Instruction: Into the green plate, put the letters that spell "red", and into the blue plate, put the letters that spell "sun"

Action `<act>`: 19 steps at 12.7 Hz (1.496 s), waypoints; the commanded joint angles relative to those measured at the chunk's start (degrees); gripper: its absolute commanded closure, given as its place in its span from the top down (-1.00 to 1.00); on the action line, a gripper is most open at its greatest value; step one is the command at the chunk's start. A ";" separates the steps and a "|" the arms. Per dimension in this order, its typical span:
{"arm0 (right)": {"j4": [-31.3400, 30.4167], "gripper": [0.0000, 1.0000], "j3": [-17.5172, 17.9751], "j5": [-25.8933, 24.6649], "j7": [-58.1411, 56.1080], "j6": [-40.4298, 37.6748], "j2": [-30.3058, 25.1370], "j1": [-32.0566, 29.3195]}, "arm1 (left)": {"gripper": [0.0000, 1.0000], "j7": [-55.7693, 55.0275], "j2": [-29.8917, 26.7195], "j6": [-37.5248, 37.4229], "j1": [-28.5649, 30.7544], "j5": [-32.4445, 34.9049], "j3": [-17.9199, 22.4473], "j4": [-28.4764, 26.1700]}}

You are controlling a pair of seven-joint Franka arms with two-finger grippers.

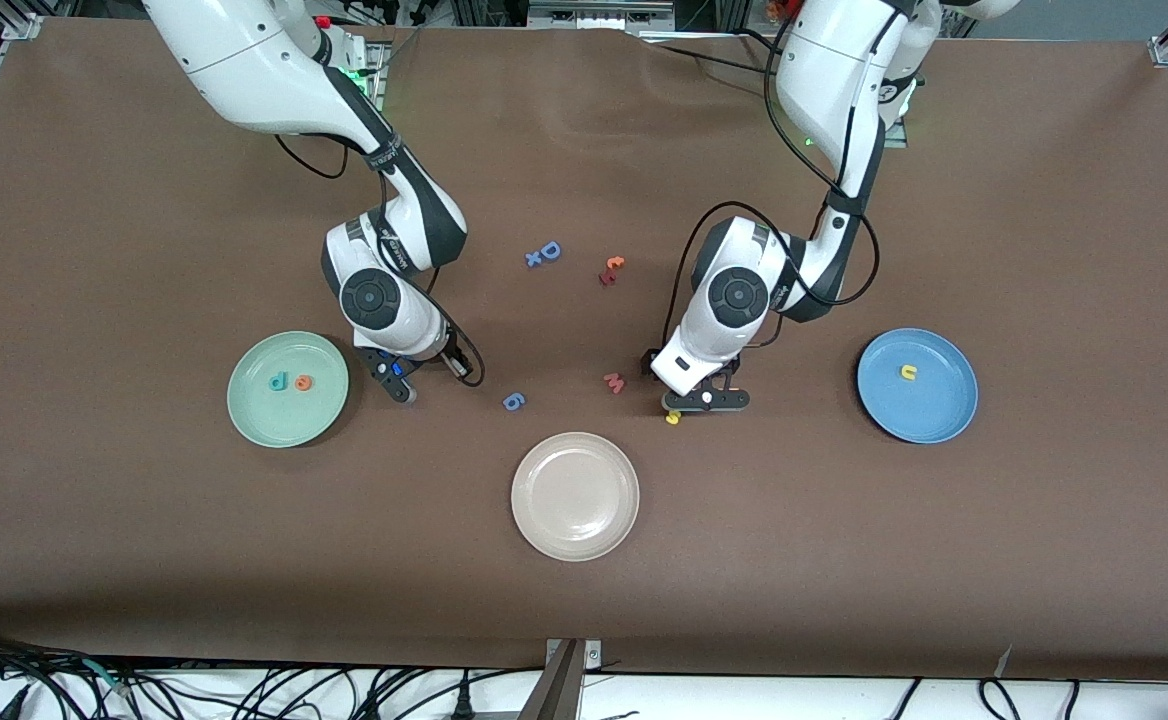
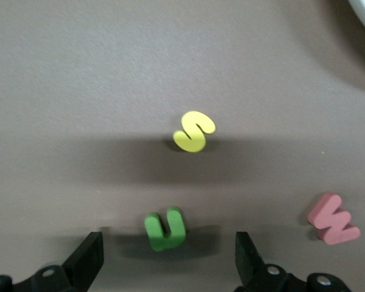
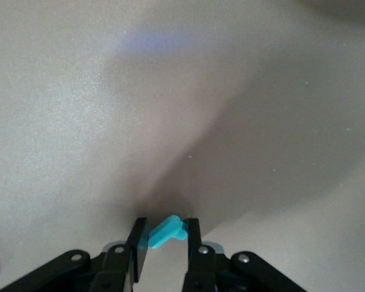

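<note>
The green plate (image 1: 287, 425) lies toward the right arm's end and holds a teal-blue "d" (image 1: 278, 381) and an orange "e" (image 1: 303, 381). My right gripper (image 1: 400, 378) (image 3: 165, 225) hangs low over the cloth just beside that plate, shut on the teal "r" (image 3: 168, 232). The blue plate (image 1: 934, 415) toward the left arm's end holds a yellow "u" (image 1: 908, 372). My left gripper (image 1: 704, 400) (image 2: 167, 243) is low over the table and open, its fingers on either side of the green "n" (image 2: 165, 229) without touching it. The yellow "s" (image 1: 673, 417) (image 2: 194, 131) lies close by.
A pink "w" (image 1: 614, 382) (image 2: 333, 218) lies beside the left gripper. A cream-white plate (image 1: 574, 495) sits nearer the front camera, mid-table. A blue "6" (image 1: 513, 401), a blue "D" with a small "x" (image 1: 544, 253) and a dark red and orange pair (image 1: 611, 270) lie mid-table.
</note>
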 commanded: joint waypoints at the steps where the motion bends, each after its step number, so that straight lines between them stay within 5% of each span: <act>1: 2.39 -0.39 -0.30 0.09 -1.19 -7.39 -2.41 -0.58 | 0.54 -1.15 0.55 0.05 -1.56 -1.27 0.78 0.73; 4: 6.18 -0.38 -4.41 0.17 -8.80 -16.27 -3.55 -0.76 | 0.26 -0.89 0.55 0.05 -1.65 -0.83 0.87 0.47; 9: 5.92 -0.38 -16.45 0.70 -31.20 -22.45 -5.23 -0.94 | 0.06 -0.18 0.64 0.14 -1.47 -0.74 0.87 0.47; 12: 4.00 -0.38 -17.08 2.46 -36.95 -19.30 -3.74 -3.66 | -0.34 -0.18 0.55 0.49 -1.39 0.22 0.87 0.20; 14: 2.85 -0.32 -17.00 2.81 -37.05 -16.48 -3.03 -3.75 | -0.44 -0.18 0.55 0.49 -1.39 0.23 0.87 0.20; 15: 2.85 0.01 -17.00 2.90 -37.05 -16.30 -2.85 -3.75 | -0.45 -0.18 0.55 0.49 -1.39 0.23 0.87 0.20; 16: 2.85 0.61 -17.00 2.90 -36.79 -16.30 -3.03 -3.75 | -0.54 -0.09 0.64 0.49 -1.39 0.23 0.87 0.29; 18: 3.37 0.96 -17.08 2.90 -36.87 -17.26 -4.16 -3.75 | -0.66 -0.09 0.64 0.49 -1.21 1.80 0.87 0.29; 19: 3.72 0.97 -17.26 2.90 -37.31 -17.53 -5.48 -3.84 | -0.67 -0.09 0.64 0.49 -1.04 2.07 0.87 0.29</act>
